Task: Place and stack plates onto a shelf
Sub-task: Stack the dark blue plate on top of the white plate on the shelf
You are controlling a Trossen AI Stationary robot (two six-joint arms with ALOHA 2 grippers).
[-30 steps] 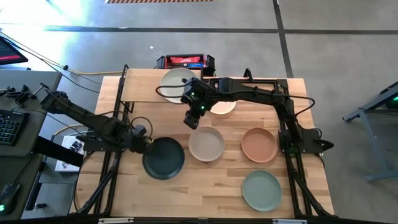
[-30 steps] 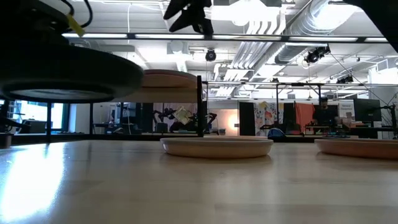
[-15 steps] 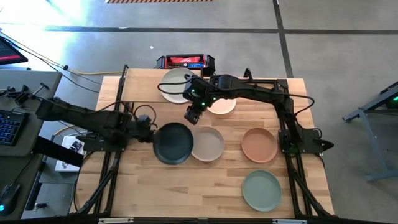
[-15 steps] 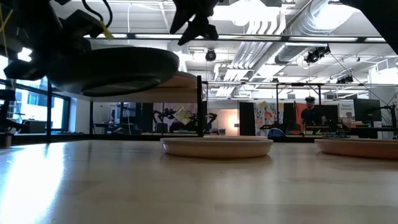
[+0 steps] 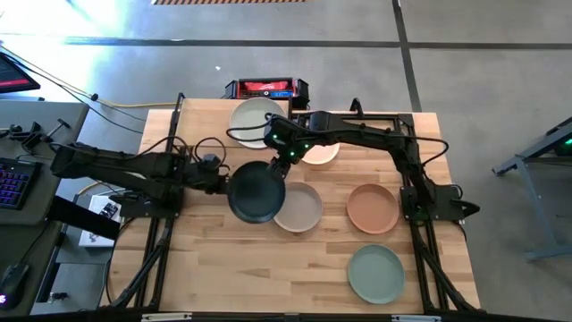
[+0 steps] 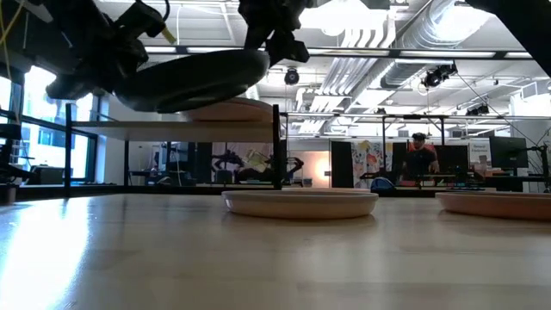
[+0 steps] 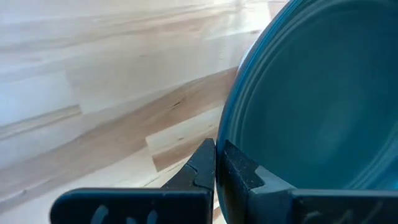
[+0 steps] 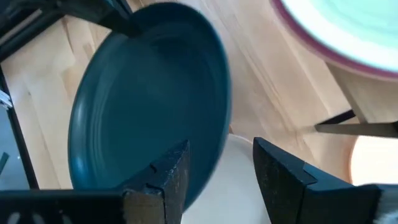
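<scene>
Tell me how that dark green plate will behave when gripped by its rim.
The dark green plate likely stays stiff: pinched at one edge by the left gripper, it shows no sag. Its matte surface probably resists slipping. Held off-centre, it tilts and may swing.

text: none legible | labels: none | signs: none

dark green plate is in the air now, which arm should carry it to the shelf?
Right. The left gripper is already shut on the dark green plate rim, holding it above the table. The right gripper is open beside the plate, holding nothing, near the shelf.
</scene>
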